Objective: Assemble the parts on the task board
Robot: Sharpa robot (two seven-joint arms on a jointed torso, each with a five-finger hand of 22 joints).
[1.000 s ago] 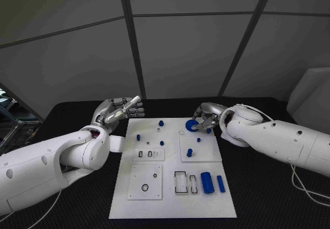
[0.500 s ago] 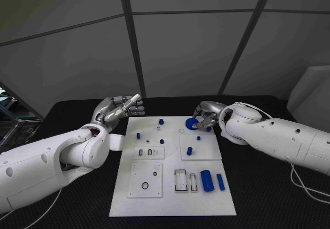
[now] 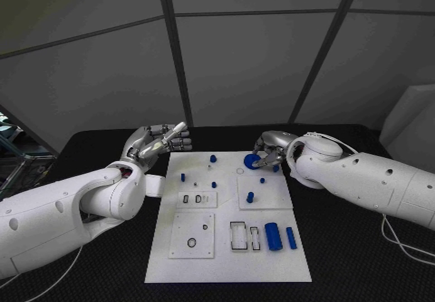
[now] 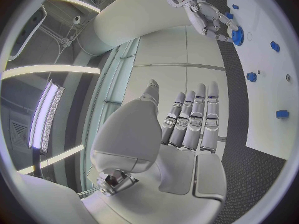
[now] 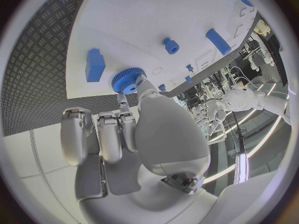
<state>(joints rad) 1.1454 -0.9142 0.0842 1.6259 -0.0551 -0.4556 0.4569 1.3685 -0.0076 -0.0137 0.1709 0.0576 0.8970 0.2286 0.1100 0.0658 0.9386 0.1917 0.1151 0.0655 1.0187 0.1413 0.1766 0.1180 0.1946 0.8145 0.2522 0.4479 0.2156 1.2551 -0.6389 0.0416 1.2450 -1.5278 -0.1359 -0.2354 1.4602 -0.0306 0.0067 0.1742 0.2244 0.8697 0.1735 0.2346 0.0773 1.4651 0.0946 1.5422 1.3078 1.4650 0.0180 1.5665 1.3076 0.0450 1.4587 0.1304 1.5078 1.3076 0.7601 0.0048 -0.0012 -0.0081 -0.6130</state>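
While pinching a blue toothed gear [image 3: 254, 161] between thumb and fingertips, right hand [image 3: 268, 154] hovering over the far right corner of the task board [image 3: 227, 267], gear just above the white surface and near a small ring mark there. Held by its rim, probably to keep the bore free for dropping onto a peg, though no peg under it can be made out. Same gear visible from the right wrist [image 5: 129, 79], beside a small blue block [image 5: 95, 64]. Left hand [image 3: 159, 142] raised off the board's far left edge, fingers straight and close together, holding nothing; likely parked clear of the work. Farther out, small blue pegs [image 3: 213, 158] standing upright on the far half, two blue cylinders [image 3: 272, 238] lying near the closer right edge.
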